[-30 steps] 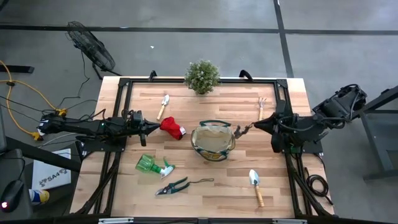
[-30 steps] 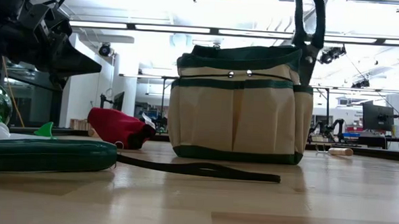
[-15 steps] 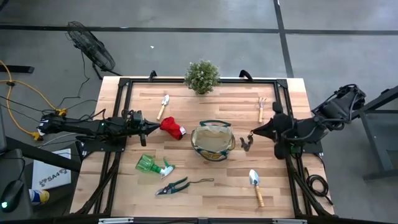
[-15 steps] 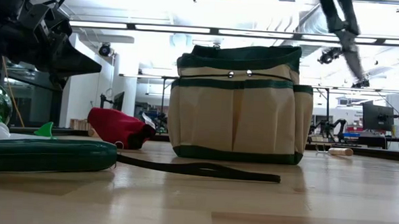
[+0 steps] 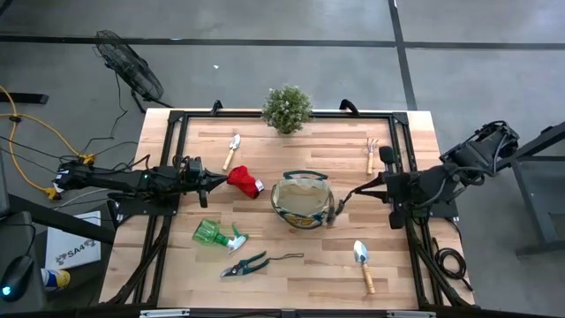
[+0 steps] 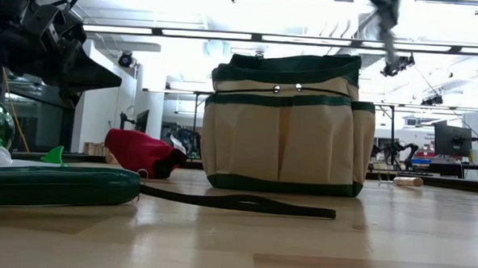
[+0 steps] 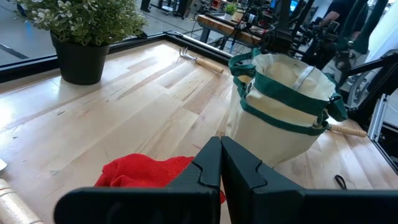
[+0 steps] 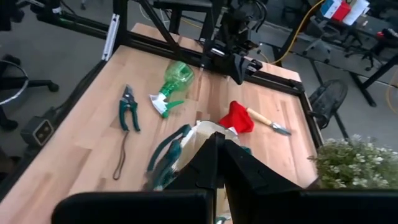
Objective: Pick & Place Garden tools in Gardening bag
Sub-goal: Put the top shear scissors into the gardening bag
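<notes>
Operator: Where do the two grippers stand?

Spotter: The left gripper hovers over the wooden table with its jaws pressed together and nothing between them. The right gripper is also fully closed, its tip high above the table, to the right of the round tan fabric gardening bag with dark green trim. I can't make out whether anything is pinched there.

Operator: And the tools?

Spotter: All outside the bag, as far as I can see. The crumpled red glove lies just beyond and below the left fingertips, between that gripper and the bag. The green plastic spray bottle and the green-handled pruners lie nearer the front edge on the left. One wooden-handled metal trowel is behind the glove. A second wooden-handled trowel is front right, and the small wooden-handled rake is back right.

Operator: Which arm goes for what?

Spotter: My guess is the left arm takes the glove. It sits straight ahead but below the line the fingers point, so the jaws need to open, come down and advance. The right arm is nearer the front trowel, whose long axis runs front to back, blade toward the bag. A grip across the handle looks sensible.
</notes>
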Available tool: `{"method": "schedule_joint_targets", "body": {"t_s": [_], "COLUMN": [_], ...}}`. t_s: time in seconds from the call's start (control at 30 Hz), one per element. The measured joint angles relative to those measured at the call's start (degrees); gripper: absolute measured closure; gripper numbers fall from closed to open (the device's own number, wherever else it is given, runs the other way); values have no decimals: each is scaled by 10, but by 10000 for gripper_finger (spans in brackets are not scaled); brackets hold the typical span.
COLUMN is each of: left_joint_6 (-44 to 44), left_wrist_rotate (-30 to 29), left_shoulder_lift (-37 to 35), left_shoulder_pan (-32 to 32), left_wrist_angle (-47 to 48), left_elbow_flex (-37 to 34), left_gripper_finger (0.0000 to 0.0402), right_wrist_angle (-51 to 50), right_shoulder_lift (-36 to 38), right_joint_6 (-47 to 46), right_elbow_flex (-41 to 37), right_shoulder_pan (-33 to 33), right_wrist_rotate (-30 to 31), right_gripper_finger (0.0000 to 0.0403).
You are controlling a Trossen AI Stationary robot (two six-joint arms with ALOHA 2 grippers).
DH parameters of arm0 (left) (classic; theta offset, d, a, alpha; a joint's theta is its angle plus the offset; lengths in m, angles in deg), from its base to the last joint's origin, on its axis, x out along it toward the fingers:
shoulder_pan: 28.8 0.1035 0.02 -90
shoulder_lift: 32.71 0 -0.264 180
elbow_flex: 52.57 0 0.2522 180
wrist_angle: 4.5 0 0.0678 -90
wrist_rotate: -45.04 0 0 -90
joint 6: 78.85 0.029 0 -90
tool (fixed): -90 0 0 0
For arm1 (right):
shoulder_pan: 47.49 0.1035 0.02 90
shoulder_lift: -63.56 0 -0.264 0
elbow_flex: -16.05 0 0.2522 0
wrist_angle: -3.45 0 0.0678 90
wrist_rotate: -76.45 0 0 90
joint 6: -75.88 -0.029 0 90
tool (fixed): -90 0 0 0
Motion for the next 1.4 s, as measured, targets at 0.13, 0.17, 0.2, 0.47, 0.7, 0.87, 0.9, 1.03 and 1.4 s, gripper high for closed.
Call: {"method": "schedule_joint_targets", "body": {"t_s": [0.13, 0.17, 0.2, 0.47, 0.7, 0.87, 0.9, 1.03, 1.4], "left_joint_6": [0, 0, 0, 0, 0, 0, 0, 0, 0], "left_wrist_rotate": [0, 0, 0, 0, 0, 0, 0, 0, 0], "left_shoulder_lift": [0, 0, 0, 0, 0, 0, 0, 0, 0], "left_shoulder_pan": [0, 0, 0, 0, 0, 0, 0, 0, 0], "left_wrist_angle": [0, 0, 0, 0, 0, 0, 0, 0, 0], "left_elbow_flex": [0, 0, 0, 0, 0, 0, 0, 0, 0], "left_gripper_finger": [400, 400, 400, 400, 400, 400, 400, 400, 400], "right_wrist_angle": [3, 3, 3, 29, 33, 39, 39, 43, 50], "right_shoulder_lift": [-1, -2, -2, -16, -26, -37, -38, -43, -37], "right_joint_6": [14, 17, 20, 49, 61, 77, 80, 81, 89], "right_elbow_flex": [0, 0, 0, 0, 0, 0, 0, 0, 0], "right_shoulder_pan": [-13, -16, -20, -56, -93, -111, -114, -122, -121], "right_wrist_rotate": [-1, -5, -11, -49, -88, -108, -112, -115, -99], "right_gripper_finger": [399, 399, 399, 399, 399, 399, 399, 399, 399]}}
